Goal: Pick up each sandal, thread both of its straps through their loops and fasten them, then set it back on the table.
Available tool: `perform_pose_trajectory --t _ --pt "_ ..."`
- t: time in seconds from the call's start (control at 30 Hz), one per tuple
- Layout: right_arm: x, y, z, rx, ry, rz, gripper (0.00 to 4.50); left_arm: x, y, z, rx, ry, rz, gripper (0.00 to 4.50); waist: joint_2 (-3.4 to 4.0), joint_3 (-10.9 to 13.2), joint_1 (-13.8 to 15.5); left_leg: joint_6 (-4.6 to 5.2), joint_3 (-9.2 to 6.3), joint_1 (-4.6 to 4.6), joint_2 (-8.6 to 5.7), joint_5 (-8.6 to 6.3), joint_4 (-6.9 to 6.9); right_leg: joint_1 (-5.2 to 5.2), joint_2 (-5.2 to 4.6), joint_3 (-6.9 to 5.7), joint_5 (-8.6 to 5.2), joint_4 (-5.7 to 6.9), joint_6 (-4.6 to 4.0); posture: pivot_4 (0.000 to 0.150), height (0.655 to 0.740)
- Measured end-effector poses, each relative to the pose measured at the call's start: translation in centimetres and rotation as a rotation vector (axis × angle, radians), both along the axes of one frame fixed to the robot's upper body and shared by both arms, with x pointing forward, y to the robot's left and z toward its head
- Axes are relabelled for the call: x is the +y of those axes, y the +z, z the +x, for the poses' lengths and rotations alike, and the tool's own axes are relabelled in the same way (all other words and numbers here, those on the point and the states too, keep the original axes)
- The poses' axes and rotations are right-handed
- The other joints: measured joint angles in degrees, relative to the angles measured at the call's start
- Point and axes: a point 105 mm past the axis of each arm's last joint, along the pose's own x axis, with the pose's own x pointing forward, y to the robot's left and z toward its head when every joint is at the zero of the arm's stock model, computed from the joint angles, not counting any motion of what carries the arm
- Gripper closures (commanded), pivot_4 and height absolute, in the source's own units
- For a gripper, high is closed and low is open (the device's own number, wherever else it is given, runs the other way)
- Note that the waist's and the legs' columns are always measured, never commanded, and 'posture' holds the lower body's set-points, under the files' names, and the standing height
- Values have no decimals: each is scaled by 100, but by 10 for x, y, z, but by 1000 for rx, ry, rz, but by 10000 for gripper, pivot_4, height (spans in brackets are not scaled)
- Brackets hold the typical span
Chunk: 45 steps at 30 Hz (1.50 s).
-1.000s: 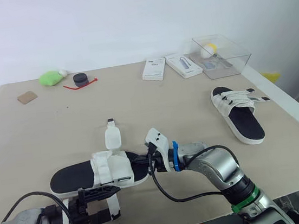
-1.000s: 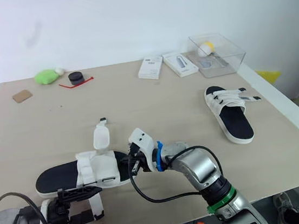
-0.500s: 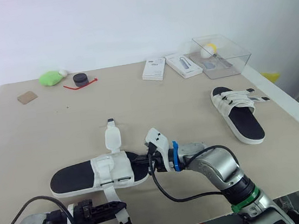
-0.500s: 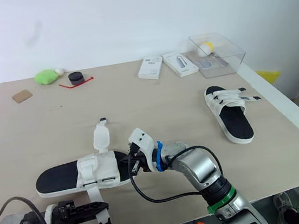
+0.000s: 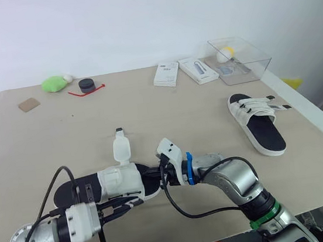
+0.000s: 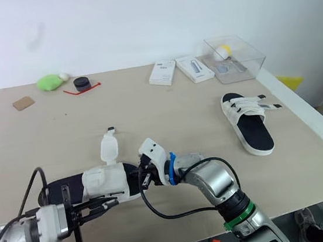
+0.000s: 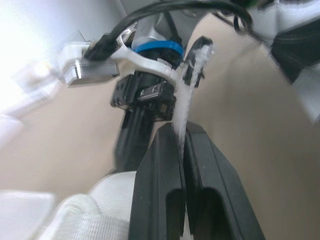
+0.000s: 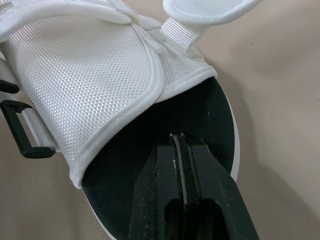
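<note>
Two sandals lie on the table point(image 5: 207, 109), and most of the work looks unfinished. On the near sandal point(image 5: 107, 184), front-centre, your left gripper point(image 5: 133, 200) pinches one loose strap point(image 7: 187, 95). Your right gripper point(image 5: 149, 173), fingers pressed together, touches its footbed. The far sandal point(image 5: 256, 122) lies to your right, and you cannot judge its fastening.

No writing can be read on anything here.
</note>
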Motion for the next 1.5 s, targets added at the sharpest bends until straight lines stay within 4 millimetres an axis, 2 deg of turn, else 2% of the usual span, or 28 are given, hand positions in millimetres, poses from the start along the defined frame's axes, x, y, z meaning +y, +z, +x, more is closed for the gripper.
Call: perform_pose_trajectory --t 0.17,0.3,0.43,0.57,0.7,1.0,1.27,1.5 --pt "1 -1 1 -11 4 -16 45000 10 16 19 312 72 -178 44241 -8 8 0 -1 -7 3 0 -1 1 0 8 -3 -5 -17 9 1500 7400" --pt "1 -1 2 -16 7 -21 45000 13 30 30 485 68 -276 44241 -5 15 -1 -3 -11 3 0 -1 1 -1 10 -4 -5 -48 9 1500 7400" --pt "2 -1 2 -17 6 -21 45000 24 43 50 562 131 -373 44241 1 22 -4 -4 -10 3 -5 -2 5 0 11 -2 -5 -65 9 1500 7400" --pt "2 0 2 -17 6 -20 45000 36 40 66 647 197 -448 44241 -4 24 -3 -5 -18 2 -5 -2 6 -1 17 -2 -4 -63 6 1500 7400" --pt "2 0 2 -20 1 -20 45000 38 44 74 669 201 -446 44241 -6 26 -1 -7 -48 1 -12 -3 6 0 30 0 -2 -63 3 1500 7400" --pt "3 0 1 -23 -4 -17 45000 45 27 87 735 229 -388 44241 -4 25 -3 -14 -63 1 -15 -6 6 0 40 7 0 -63 0 1500 7400" --pt "2 0 0 -26 -8 -13 45000 57 0 94 766 292 -384 44241 -5 22 -2 -24 -68 -1 -16 -12 6 0 41 10 1 -63 -1 1500 7400" --pt "2 0 0 -28 -12 -14 45000 60 -4 97 760 322 -395 44241 -6 21 -2 -24 -73 -1 -19 -12 6 1 42 11 1 -63 -1 1500 7400"
